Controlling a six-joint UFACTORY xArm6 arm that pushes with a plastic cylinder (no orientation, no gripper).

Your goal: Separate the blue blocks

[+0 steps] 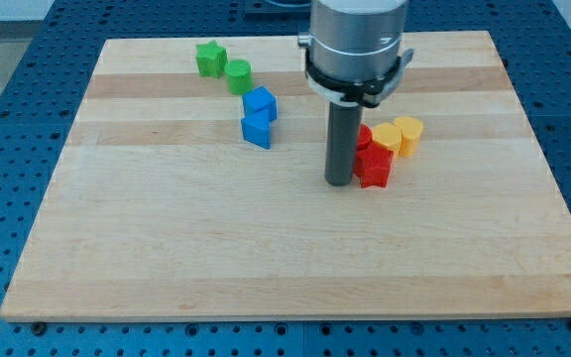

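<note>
Two blue blocks sit touching, upper-middle of the wooden board (167, 258): blue cube (261, 102) above, second blue block (256, 129) just below, its shape hard to make out. As a pair their long axis runs approx top-to-bottom, leaning slightly toward the view's left at the bottom. My tip (338, 182) is well to their right, touching the left side of a red star block (374, 166); no jaws on the rod, so nothing to spread or pinch. A second red block (365, 136) is mostly hidden behind the rod. Two yellow blocks (398, 135) sit just right of the reds, shapes unclear. Green star block (209, 59) and green cylinder (238, 75) near the top, beside each other. Arm's upper part is cut off.
</note>
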